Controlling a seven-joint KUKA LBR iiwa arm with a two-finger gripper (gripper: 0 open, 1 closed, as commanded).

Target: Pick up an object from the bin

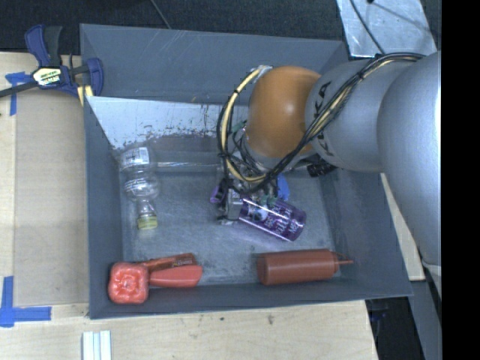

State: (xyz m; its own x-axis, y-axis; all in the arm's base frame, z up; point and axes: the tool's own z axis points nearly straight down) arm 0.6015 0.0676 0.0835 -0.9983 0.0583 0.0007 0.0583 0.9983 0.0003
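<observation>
Up top, closest to us, the big grey arm (pixel 382 118) reaches over the bin (pixel 225 43), its orange cover (pixel 281 115) and a loop of cables (pixel 229 122) hanging right above the purple can (pixel 276 218). That can is the one to watch: it lies on its side on the bin floor, tilted, about mid-bin. The gripper (pixel 229 205) is down low at the can's left end, touching it or very nearly so. Whether its grip is wide, narrow or closed on the can, I cannot tell; the cover and wiring hide too much.

Well to the left of the can lies a clear plastic bottle (pixel 139 186). In front of the can, on its right side, a brown squeeze bottle (pixel 296 267) lies along the near wall. In front and to the left of the can sits a red and orange toy (pixel 150 277). All three are well apart from the can.

My read: this is the grasp step, down at the target, nothing lifted. The next move calls for a firm close across the can's end, then a straight lift. A round can may roll or slip out.
</observation>
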